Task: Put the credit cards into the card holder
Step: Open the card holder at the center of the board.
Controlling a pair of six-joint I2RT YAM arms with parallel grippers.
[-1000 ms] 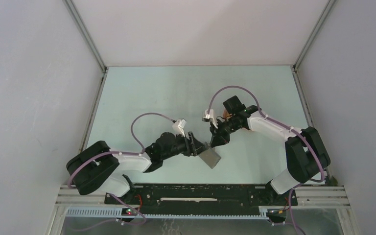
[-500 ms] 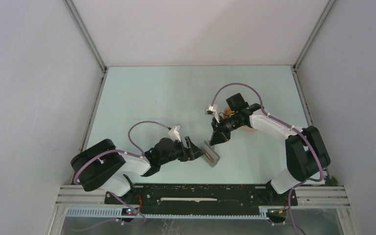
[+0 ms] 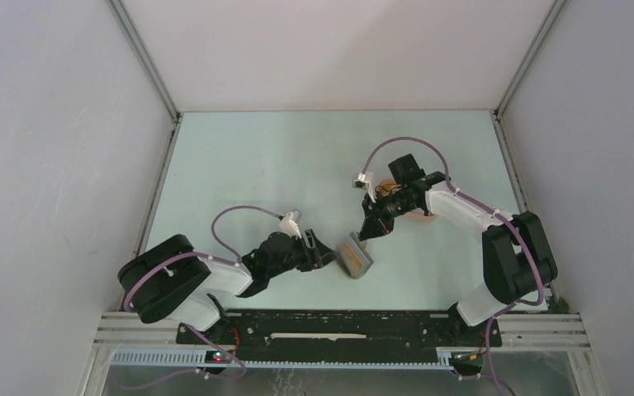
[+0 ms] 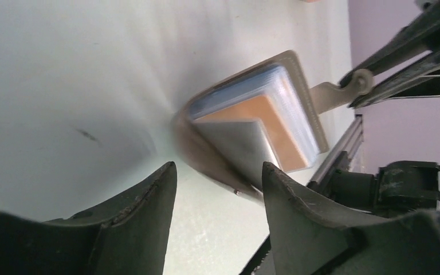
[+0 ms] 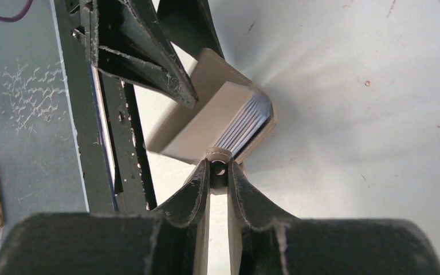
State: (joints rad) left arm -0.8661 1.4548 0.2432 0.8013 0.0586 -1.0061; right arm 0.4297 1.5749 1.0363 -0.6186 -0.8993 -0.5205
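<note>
The grey card holder [image 3: 355,255] lies near the table's front middle, partly open. In the left wrist view the card holder [image 4: 246,143] has an orange-yellow card [image 4: 275,129] and a light blue card [image 4: 235,94] in its slots. The dark striped card does not show. My right gripper [image 3: 369,232] is shut on the holder's snap tab [image 5: 218,162] and holds that flap up. My left gripper [image 3: 324,252] is open just left of the holder, with nothing between its fingers [image 4: 149,217].
A peach oval tray [image 3: 419,217] sits partly under the right arm. The black base rail [image 3: 338,326] runs along the near edge, close in front of the holder [image 5: 100,114]. White walls enclose the table at the sides and back.
My left gripper moved down beside the card holder. My right gripper kept the tab and the holder turned open, showing the orange card.
</note>
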